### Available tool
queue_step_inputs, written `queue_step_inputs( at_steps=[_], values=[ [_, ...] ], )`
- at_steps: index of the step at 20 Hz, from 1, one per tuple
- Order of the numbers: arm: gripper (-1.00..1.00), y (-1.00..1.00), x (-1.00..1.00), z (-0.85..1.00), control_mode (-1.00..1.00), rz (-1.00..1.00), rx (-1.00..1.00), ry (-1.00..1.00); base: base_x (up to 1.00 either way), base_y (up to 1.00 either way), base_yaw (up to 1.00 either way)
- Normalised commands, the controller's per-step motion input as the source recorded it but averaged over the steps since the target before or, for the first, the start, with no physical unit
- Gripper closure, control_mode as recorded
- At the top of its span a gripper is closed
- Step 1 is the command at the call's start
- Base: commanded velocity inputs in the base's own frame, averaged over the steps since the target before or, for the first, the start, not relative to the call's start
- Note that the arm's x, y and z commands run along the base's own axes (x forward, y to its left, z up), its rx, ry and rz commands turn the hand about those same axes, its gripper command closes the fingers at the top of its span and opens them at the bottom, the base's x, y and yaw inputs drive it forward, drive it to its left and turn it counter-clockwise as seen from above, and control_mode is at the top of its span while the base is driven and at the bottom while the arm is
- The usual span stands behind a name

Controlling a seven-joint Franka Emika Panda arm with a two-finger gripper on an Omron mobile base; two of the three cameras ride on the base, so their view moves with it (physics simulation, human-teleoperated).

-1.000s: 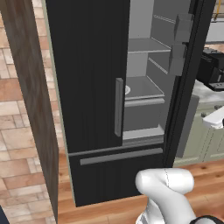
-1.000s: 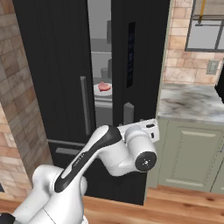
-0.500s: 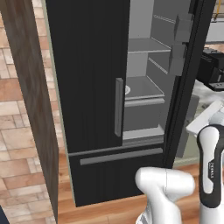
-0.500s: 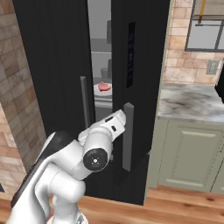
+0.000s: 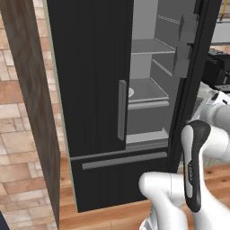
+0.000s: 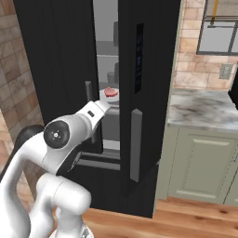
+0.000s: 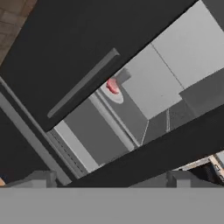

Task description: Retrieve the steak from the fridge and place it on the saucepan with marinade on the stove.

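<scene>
We take the fridge [image 5: 94, 90] as our landmark: it is tall and black, its right door swung open and its left door shut, a grey bar handle [image 5: 121, 110] running down the shut door's edge. Through the opening we see grey shelves, and on a middle shelf sits the steak [image 6: 110, 91], a small pink-red lump lying on a round white plate [image 7: 114, 94]. In the hand view the steak [image 7: 112, 85] shows just past the edge of the shut door, with the shelf stretching away beside it. Our arm reaches up from below toward the gap between the two doors, and the fingers [image 7: 105, 178] stand wide apart with nothing between them, well short of the steak and touching no part of the fridge that we can make out. Door bins [image 5: 185, 42] hang on the inside of the open door. To the right of the fridge a marbled bench [image 6: 204, 109] tops pale green cabinets [image 6: 200, 165], with a brick wall [image 6: 190, 56] behind it.
</scene>
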Motion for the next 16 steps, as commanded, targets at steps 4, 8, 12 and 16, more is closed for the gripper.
queue_step_inputs(
  at_steps=[4,8,12,16],
  values=[
    [-1.00,0.10,0.06,-0.26,-1.00,-0.10,-0.32,0.16,0.00,0.00,0.00],
    [-1.00,0.00,0.09,-0.50,-1.00,-0.08,-0.29,0.05,0.00,0.00,0.00],
    [-1.00,0.00,0.22,-0.46,-1.00,-0.07,-0.23,0.01,0.00,0.00,0.00],
    [-1.00,0.03,0.30,-0.15,-1.00,-0.05,-0.10,0.00,0.00,0.00,0.00]
  ],
)
